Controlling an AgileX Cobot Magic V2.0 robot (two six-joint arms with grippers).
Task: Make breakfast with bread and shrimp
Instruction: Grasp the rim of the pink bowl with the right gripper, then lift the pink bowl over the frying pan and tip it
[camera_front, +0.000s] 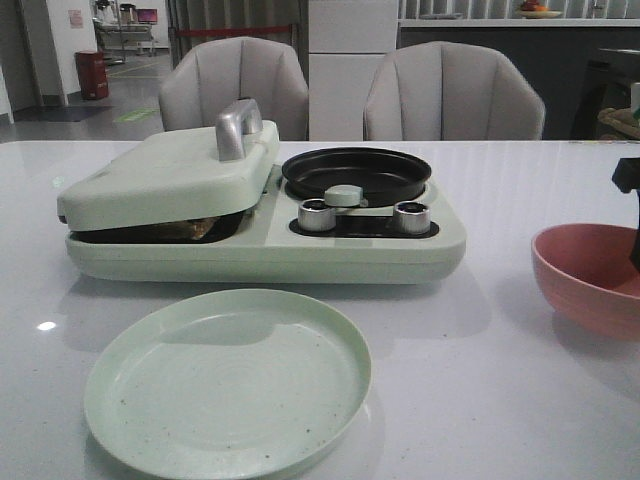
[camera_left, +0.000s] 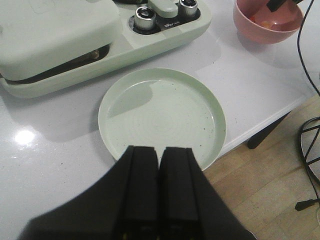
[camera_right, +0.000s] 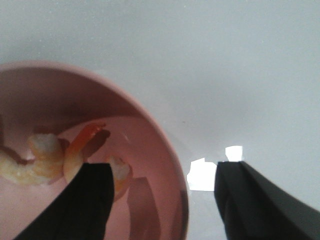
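Observation:
Several pale orange-pink shrimp (camera_right: 45, 157) lie in a pink bowl (camera_right: 165, 145), which stands at the table's right edge in the front view (camera_front: 585, 285). My right gripper (camera_right: 162, 170) is open and straddles the bowl's rim, one finger inside over the shrimp and one outside; it holds nothing. It shows as a dark shape in the front view (camera_front: 635, 240). The bread is hidden under the closed lid (camera_front: 170, 170) of the green breakfast maker; only a brown sliver (camera_front: 195, 228) shows in the gap. My left gripper (camera_left: 160, 149) is shut and empty over the near rim of a pale green plate (camera_left: 160, 112).
The breakfast maker (camera_front: 270, 250) has a round black pan (camera_front: 355, 172) and two silver knobs (camera_front: 412, 216) on its right half. The plate (camera_front: 228, 380) lies in front of it. Two grey chairs (camera_front: 455, 95) stand behind the table. The table's edge and cables (camera_left: 305, 75) lie near the plate.

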